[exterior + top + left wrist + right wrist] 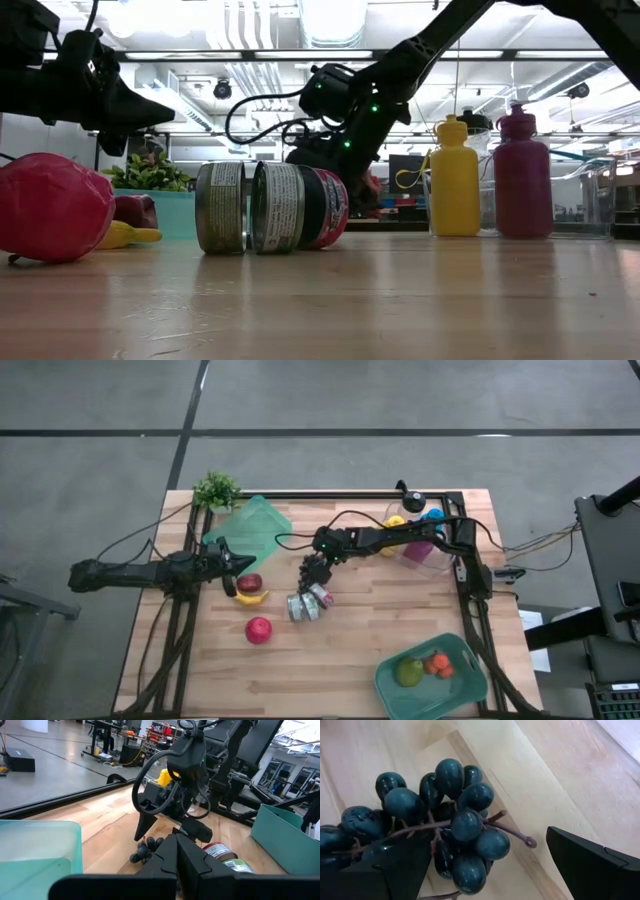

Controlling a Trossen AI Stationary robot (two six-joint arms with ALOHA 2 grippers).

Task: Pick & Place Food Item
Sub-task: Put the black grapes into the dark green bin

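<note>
The right claw (312, 572) is hanging over the middle of the wooden table (360, 640), its fingers spread wide on either side of a bunch of dark grapes (440, 815). The grapes are lying on the table directly beneath that claw, one finger (592, 865) standing clear of the bunch and the other (380, 870) overlapping its edge; whether that finger is touching cannot be told. Nothing is being held.

Just beside the right claw, three cans (305, 605) are lying on their sides in a row, touching one another. Beyond them from the claw, a red apple (258, 629) is sitting alone.

The left claw (236, 567) is hovering at the table's left side with its fingers pressed together and holding nothing. A dark red fruit (249, 583) and a banana (251, 598) are lying just beside it, and a teal bin (255, 525) is resting behind it.

Well apart from both claws, a teal bin (465, 685) at the near right corner is holding a green fruit (408, 672) and small orange pieces (438, 664). Yellow (455, 180) and magenta (520, 175) bottles are standing upright behind the right arm.
</note>
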